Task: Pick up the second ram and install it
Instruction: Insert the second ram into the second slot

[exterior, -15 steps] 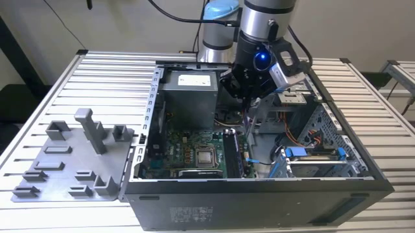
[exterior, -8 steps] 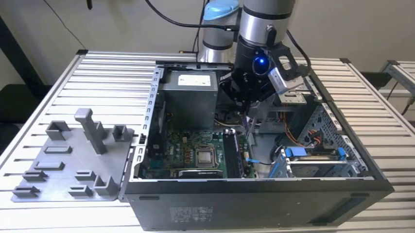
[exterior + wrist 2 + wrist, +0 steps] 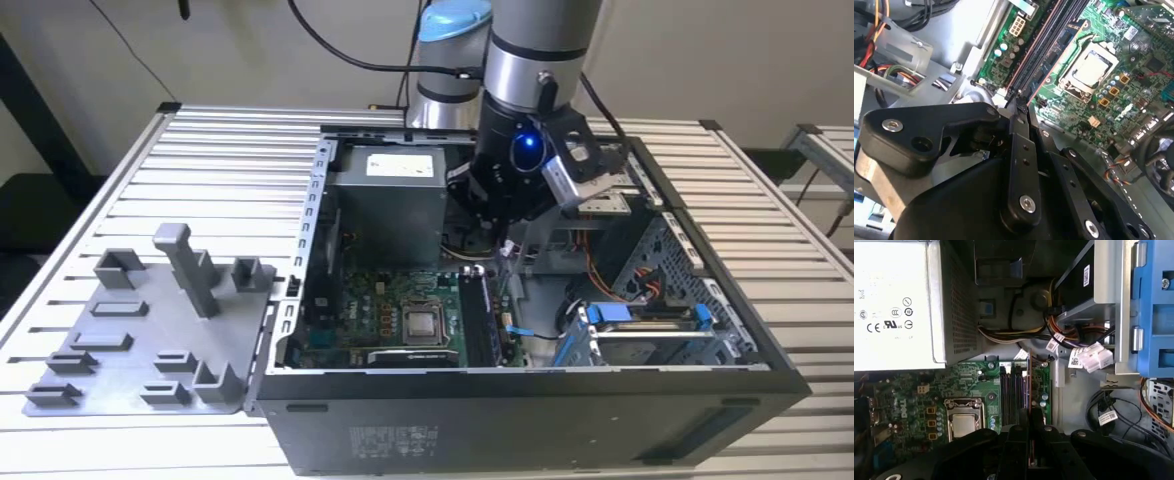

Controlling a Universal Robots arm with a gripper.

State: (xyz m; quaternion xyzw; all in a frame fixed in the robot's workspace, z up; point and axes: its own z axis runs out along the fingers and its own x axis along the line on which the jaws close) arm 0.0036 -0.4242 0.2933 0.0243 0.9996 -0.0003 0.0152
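The gripper (image 3: pixel 505 235) is seen low inside the open computer case (image 3: pixel 534 395), hanging over the green motherboard (image 3: pixel 387 320). In both wrist views its black fingers (image 3: pixel 1024 432) are pressed together on a thin card held on edge: the second ram (image 3: pixel 1028 385), a flat, narrow stick seen almost edge-on. In the first wrist view the stick is carried upright above the long black memory slots (image 3: pixel 1011 395), its length running the same way as they do, which is judged to be the alignment that seating it calls for. Whether its lower edge is touching a slot cannot be told.

The square, bright metal processor socket (image 3: pixel 962 421) lies beside the slots, and the perforated steel box of the power supply (image 3: pixel 899 305) stands toward the case's far wall. On the ribbed metal tabletop (image 3: pixel 120 200), toward the exterior view's left edge, the grey plastic tray (image 3: pixel 134 340) of blocky holders is seen beside the case.
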